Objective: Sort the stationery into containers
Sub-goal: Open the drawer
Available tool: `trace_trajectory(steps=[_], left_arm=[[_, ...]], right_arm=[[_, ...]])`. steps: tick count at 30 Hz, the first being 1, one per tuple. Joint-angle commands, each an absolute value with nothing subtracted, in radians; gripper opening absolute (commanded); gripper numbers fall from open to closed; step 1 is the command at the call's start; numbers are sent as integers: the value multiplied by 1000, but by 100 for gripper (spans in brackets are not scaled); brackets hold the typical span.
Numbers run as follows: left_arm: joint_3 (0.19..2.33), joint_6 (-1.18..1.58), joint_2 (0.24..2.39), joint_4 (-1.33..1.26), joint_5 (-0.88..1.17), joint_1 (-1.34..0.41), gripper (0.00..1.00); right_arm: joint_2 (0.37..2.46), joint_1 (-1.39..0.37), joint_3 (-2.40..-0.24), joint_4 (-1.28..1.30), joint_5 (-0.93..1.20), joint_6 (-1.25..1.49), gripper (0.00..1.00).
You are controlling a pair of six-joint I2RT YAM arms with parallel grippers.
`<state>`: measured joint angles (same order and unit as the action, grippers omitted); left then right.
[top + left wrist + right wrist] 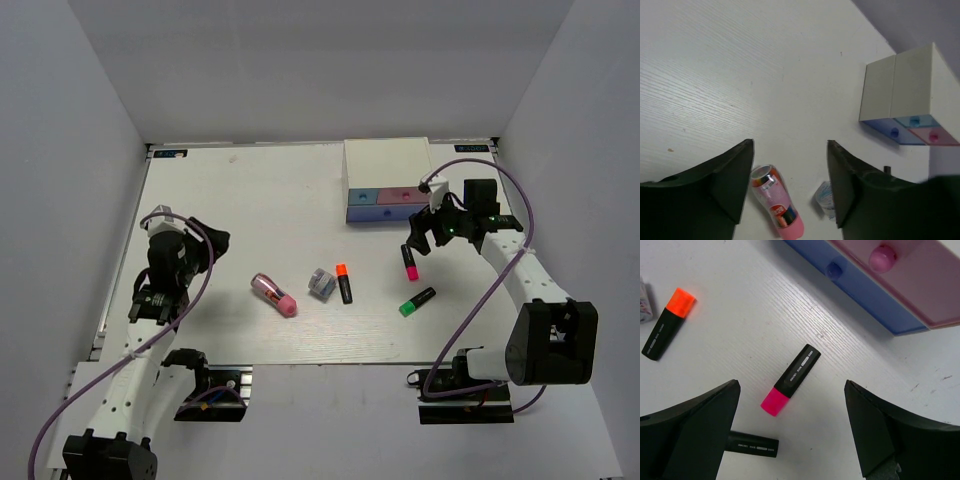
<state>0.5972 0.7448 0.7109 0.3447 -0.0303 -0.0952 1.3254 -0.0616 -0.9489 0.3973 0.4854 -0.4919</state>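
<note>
The pink highlighter (410,262) (791,379) lies on the table below my right gripper (420,238) (791,386), which hangs open above it without touching. The green highlighter (417,301) lies nearer; only its black body (752,445) shows in the right wrist view. The orange highlighter (343,283) (667,323) lies beside the grey-blue piece (321,283) (825,196). The pink cylinder (274,294) (777,202) lies on its side. My left gripper (203,240) (790,150) is open and empty, left of the cylinder. The white container (388,180) (905,95) has a blue drawer (362,198) (832,270) and a pink drawer (400,197) (881,255).
The white table (250,200) is walled in by grey panels at the left, back and right. The container stands at the back right, close to the right gripper. Purple cables loop from both arms.
</note>
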Motion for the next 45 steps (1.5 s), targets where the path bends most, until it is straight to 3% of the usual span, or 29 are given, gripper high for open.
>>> trace_trajectory(steps=[1,2,3,5,6,7,8,10,12,16,19,20,25,29,32,36,45], left_arm=[[566,761,677,359,-21,-94,66],[566,761,676,359,-9,-94,46],[552,773,666,359,-9,-94,38],[529,785,657,359,1,-94,34],[529,785,657,359,2,-94,38],[529,798,657,359,14,-94,46],[529,807,657,368,14,-94,71],[529,819,657,382,14,-94,82],[529,830,657,394,14,-94,86],[511,851,657,394,14,-94,87],[511,851,657,385,14,-103,89],[511,851,657,385,14,-103,89],[522,851,678,394,14,-103,90],[522,851,678,394,14,-103,90],[522,851,687,394,14,-103,90],[522,851,687,385,5,-103,90],[531,851,715,365,5,-103,90]], right_arm=[[1339,-57,-1009,462,534,-546,90],[1341,-58,-1012,460,560,-542,90],[1341,-57,-1005,454,577,-520,90],[1342,-61,-991,457,648,-488,90],[1345,-63,-986,445,669,-468,86],[1348,-66,-967,431,713,-439,70],[1350,-66,-962,384,744,-422,58],[1356,-90,-947,336,753,-352,39],[1365,-112,-946,257,750,-272,39],[1397,-188,-948,91,703,-64,57],[1433,-231,-951,39,661,55,63],[1459,-251,-948,-25,628,119,71],[1541,-321,-980,-106,479,375,75],[1618,-351,-1066,-83,329,570,75],[1644,-360,-1112,-98,288,652,70],[1695,-371,-1167,-113,247,692,55],[1726,-390,-1186,-132,193,732,42]])
